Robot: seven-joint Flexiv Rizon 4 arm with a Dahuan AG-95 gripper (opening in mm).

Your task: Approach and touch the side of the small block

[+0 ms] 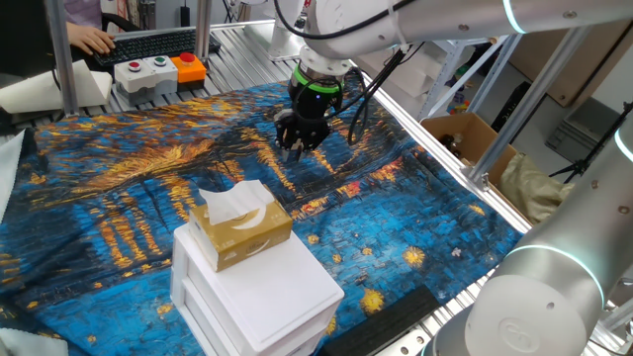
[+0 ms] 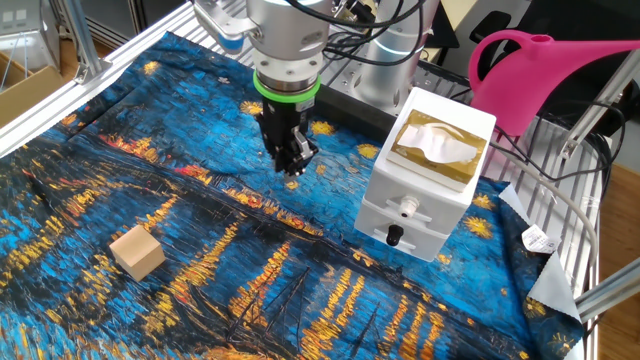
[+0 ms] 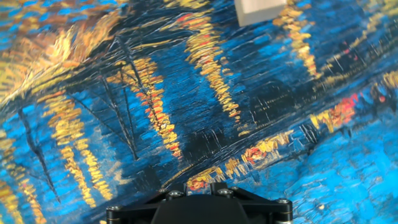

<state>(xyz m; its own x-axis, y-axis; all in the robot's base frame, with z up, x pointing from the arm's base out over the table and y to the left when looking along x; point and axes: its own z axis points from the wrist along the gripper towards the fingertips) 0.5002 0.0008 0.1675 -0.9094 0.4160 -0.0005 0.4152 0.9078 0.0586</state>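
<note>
The small block [image 2: 137, 252] is a plain tan cube lying on the painted blue-and-yellow cloth [image 2: 300, 280], at the front left in the other fixed view. In the hand view a pale corner of the block [image 3: 258, 9] shows at the top edge. I do not see it in the one fixed view. My gripper [image 2: 291, 158] hangs from the arm a little above the cloth, well to the right of and beyond the block, not touching it. Its fingers look closed together and empty. It also shows in the one fixed view [image 1: 297, 141].
A white drawer unit [image 2: 415, 215] with a golden-tan tissue box [image 2: 437, 147] on top stands right of the gripper. A pink watering can [image 2: 540, 75] is behind it. A button box [image 1: 158, 71] and a keyboard [image 1: 148, 44] lie past the cloth's far edge.
</note>
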